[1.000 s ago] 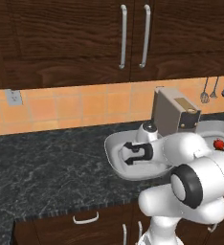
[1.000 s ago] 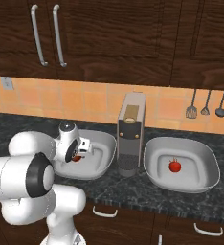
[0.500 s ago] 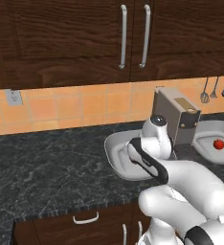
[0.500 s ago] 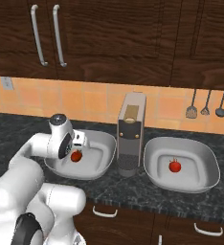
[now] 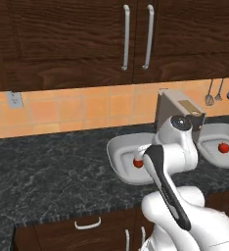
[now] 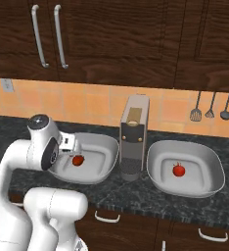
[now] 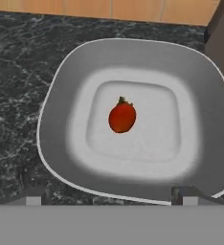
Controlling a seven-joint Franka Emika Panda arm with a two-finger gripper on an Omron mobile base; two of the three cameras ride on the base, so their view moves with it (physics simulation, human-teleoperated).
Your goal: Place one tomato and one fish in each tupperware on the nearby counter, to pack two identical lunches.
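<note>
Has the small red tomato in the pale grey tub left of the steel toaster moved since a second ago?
Cannot tell. The small red tomato now lies free in the pale grey tub left of the steel toaster; a second ago the gripper hid it.

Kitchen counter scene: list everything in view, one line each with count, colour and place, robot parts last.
tupperware: two, pale grey-white, on the counter, one left of the toaster, one right of it.
tomato: two, red, one in the left tub, one in the right tub.
counter: one, black marbled stone, below the tiled wall.
toaster: one, steel grey, upright between the tubs.
cabinets: dark brown wood, silver handles, above the tiles.
drawers: dark brown, curved silver handles, under the counter.
utensils: four, dark, hanging on the tiles at right.
wall socket: one, pale, on the tiles at left.
gripper: one, dark fingertips, open, above the left tub.
</note>
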